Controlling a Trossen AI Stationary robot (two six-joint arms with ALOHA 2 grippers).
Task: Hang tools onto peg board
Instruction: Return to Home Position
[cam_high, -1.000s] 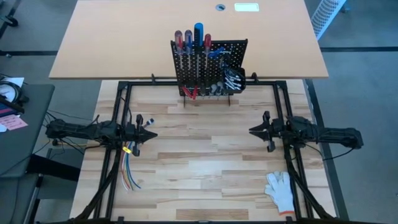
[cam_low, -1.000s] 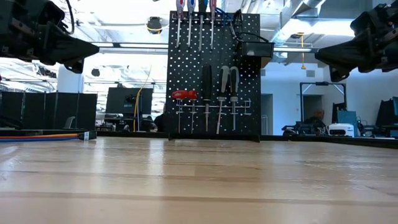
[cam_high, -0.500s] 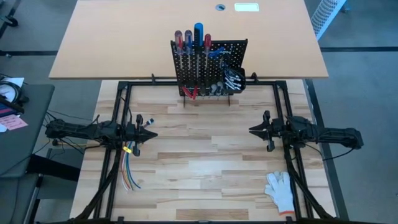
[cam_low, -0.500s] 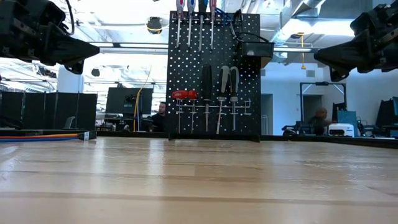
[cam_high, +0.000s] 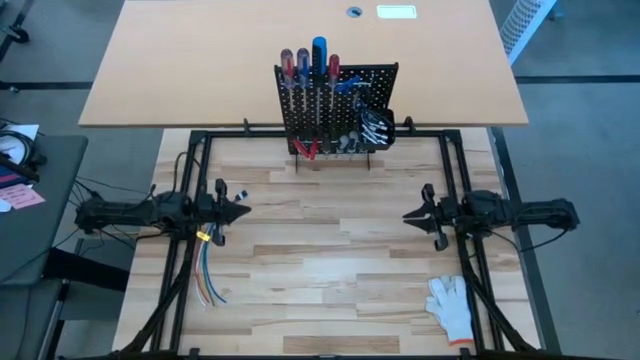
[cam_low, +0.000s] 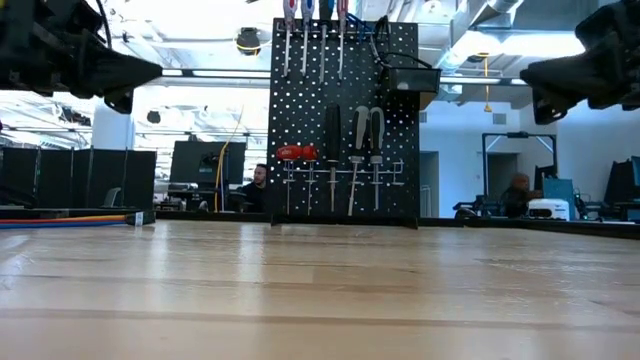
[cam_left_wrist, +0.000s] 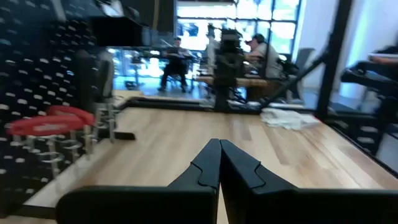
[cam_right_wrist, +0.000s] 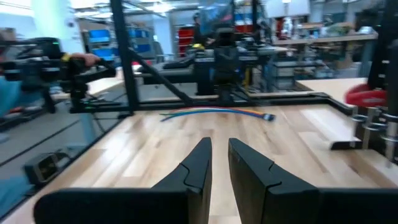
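Rising slightly since a moment ago, the left gripper (cam_high: 240, 211), fingers pressed together, and the right gripper (cam_high: 410, 215), fingers slightly parted, hover above the pale wooden table (cam_high: 330, 260). The upright black perforated metal peg board (cam_high: 385, 80) stands well beyond, between them, with red- and blue-handled screwdrivers (cam_high: 318, 55) along its top. The low view shows the red-handled pliers (cam_low: 297, 152) hanging mid-board.

My tabletop (cam_high: 330, 250) is pale wood in planks, smooth with a low sheen. The peg board (cam_low: 345, 120) is matt black perforated metal. The screwdrivers (cam_high: 303, 62) on it have glossy red and blue plastic handles and bright metal shafts. The glove (cam_high: 450, 303) is white cloth. My left tool (cam_left_wrist: 219, 143) and right tool (cam_right_wrist: 219, 142) look matt black, smooth-faced.
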